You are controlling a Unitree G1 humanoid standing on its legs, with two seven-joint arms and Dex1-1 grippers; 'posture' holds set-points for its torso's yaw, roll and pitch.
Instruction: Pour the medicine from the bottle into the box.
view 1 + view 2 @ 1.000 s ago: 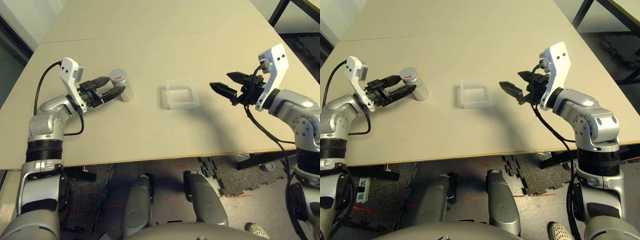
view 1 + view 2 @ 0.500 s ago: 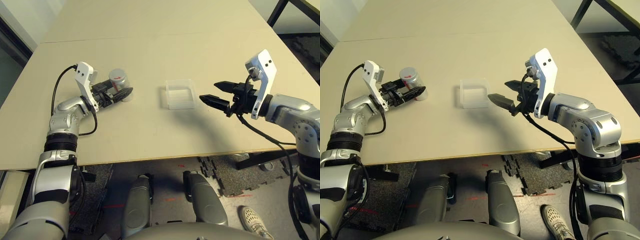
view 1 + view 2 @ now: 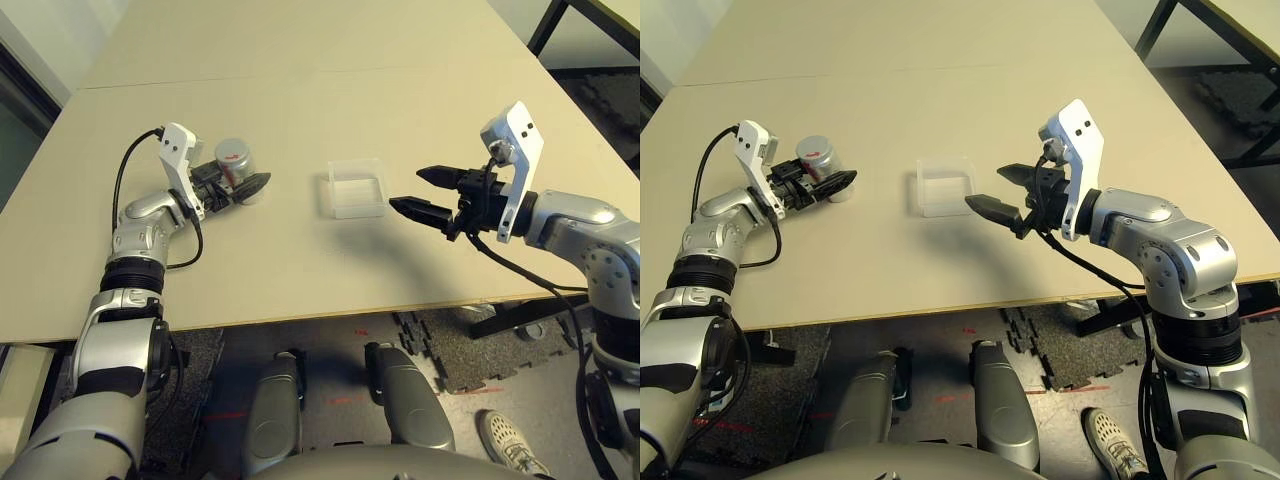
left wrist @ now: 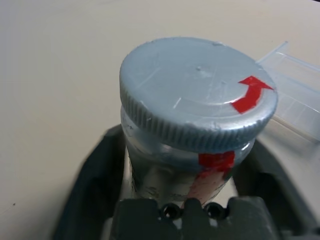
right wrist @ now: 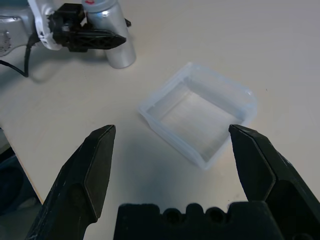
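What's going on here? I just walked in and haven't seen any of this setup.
A two-armed robot is working at a beige table. Its left claw is open around a small silver-grey bottle with a red-marked grey cap, which stands upright on the table, cap on. A shallow clear plastic box sits empty near the middle. The right claw hovers open just beside the box, holding nothing.

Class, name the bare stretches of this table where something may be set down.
Bare table lies beyond the bottle and box, also along the near edge. Crowded: left gripper around the bottle, right gripper beside the box.
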